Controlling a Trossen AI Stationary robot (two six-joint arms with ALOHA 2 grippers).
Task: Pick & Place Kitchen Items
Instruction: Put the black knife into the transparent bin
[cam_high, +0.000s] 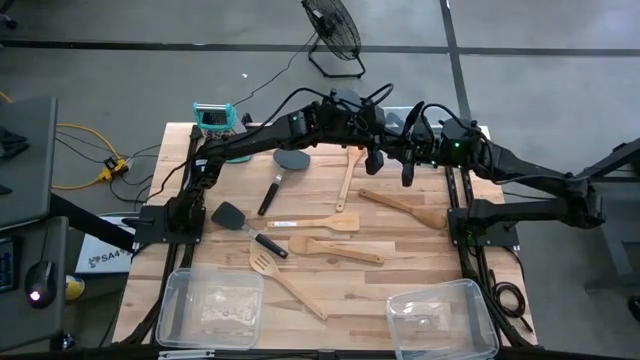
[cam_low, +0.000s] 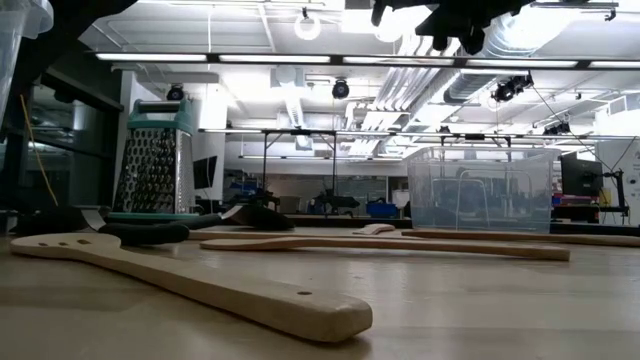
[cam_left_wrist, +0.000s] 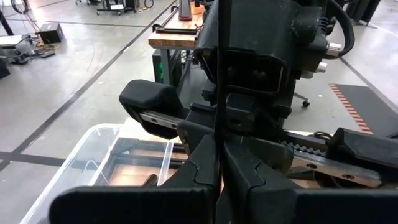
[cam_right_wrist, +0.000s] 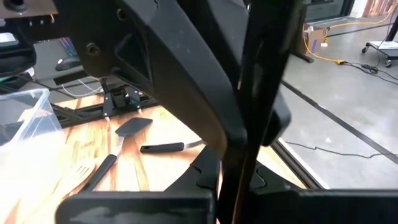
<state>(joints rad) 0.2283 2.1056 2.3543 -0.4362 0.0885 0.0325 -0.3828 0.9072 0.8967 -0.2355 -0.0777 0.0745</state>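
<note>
A thin black tool (cam_left_wrist: 219, 74) stands roughly upright high over the far middle of the table, and my two grippers meet at it. My left gripper (cam_left_wrist: 219, 167) (cam_high: 378, 150) reaches in from the table's left and is shut on it. My right gripper (cam_right_wrist: 231, 182) (cam_high: 405, 158) faces it from the right and is also shut on the tool (cam_right_wrist: 256, 81). Below lie the other kitchen items flat on the wood: a dark turner (cam_high: 290, 160), a black turner (cam_high: 228, 213), a wooden spoon (cam_high: 348, 180), wooden spatulas (cam_high: 405, 208) (cam_high: 320, 222) (cam_high: 335, 250) and a slotted wooden turner (cam_high: 285, 280). My left gripper pinches the tool's thin black shaft (cam_left_wrist: 218, 146) between its two fingers. The fingers come in about level from the table's left and lie across the shaft. The tool stands near upright, lifted clear of the table; its ends run out of view. My right gripper pinches the same thin shaft (cam_right_wrist: 241, 152) between its two fingers. The fingers come in about level from the table's right and lie across it. The shaft slants a little in this view, and its ends are out of the picture.
Two clear plastic bins stand at the near edge, one at the left (cam_high: 210, 305) and one at the right (cam_high: 440, 320). A metal box grater with a teal top (cam_high: 212, 118) stands at the far left corner. A fan (cam_high: 332, 30) stands on the floor beyond the table.
</note>
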